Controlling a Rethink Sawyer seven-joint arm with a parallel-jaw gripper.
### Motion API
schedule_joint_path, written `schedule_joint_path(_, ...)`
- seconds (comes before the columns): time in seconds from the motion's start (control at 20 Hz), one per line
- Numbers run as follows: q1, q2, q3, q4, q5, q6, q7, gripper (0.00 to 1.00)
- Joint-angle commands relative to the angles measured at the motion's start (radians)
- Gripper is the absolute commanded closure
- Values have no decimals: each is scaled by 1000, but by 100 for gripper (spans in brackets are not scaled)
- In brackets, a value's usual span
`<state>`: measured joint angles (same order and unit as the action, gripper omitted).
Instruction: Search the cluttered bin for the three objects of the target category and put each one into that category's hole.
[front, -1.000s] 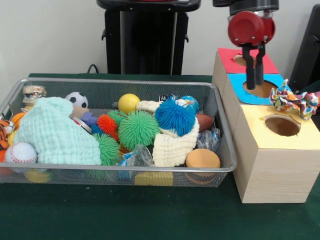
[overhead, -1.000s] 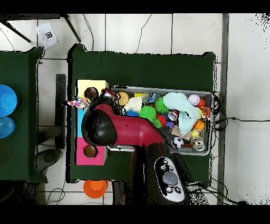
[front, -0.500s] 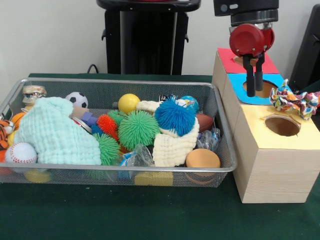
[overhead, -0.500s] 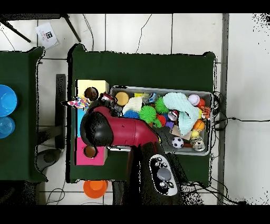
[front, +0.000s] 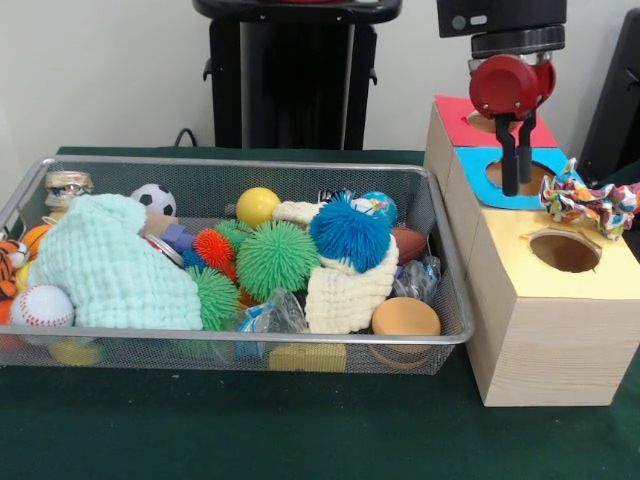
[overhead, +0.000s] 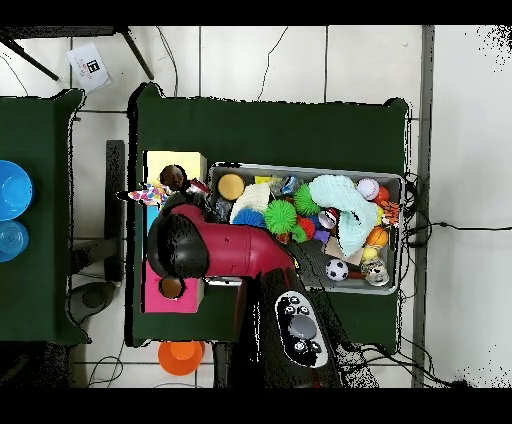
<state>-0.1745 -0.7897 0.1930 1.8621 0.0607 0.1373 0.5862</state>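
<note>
**Pincer over the blue hole, bin still full**

Nearest the front-view camera, the green-covered tabletop (front: 300, 440) carries a silver wire-mesh bin (front: 230, 345) and, just to its right, a pale wooden sorting box (front: 545, 340). Along the bin's near wall lie a white baseball (front: 40, 305), a mint-green knitted cloth (front: 110, 265), a cream knitted cloth (front: 345, 295) and a tan round disc (front: 405, 317). Further back sit a green spiky rubber ball (front: 277, 257), a blue spiky rubber ball (front: 349, 233), a yellow smooth ball (front: 257, 206) and a small soccer ball (front: 152, 198). On the box, the yellow panel's hole (front: 565, 250) is nearest, with a multicoloured knotted rope toy (front: 590, 203) lying at its far edge. Beyond it the black-fingered pincer (front: 519, 185) hangs over the blue panel's hole (front: 520, 178), its two fingers close together and holding nothing. The red panel (front: 455, 120) lies farthest.
</note>
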Motion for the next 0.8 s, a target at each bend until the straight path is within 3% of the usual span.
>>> schedule_joint_path(0.05,-62,6,72,45,-7,168,177,0)
schedule_joint_path(0.8,-91,47,146,76,11,209,192,0)
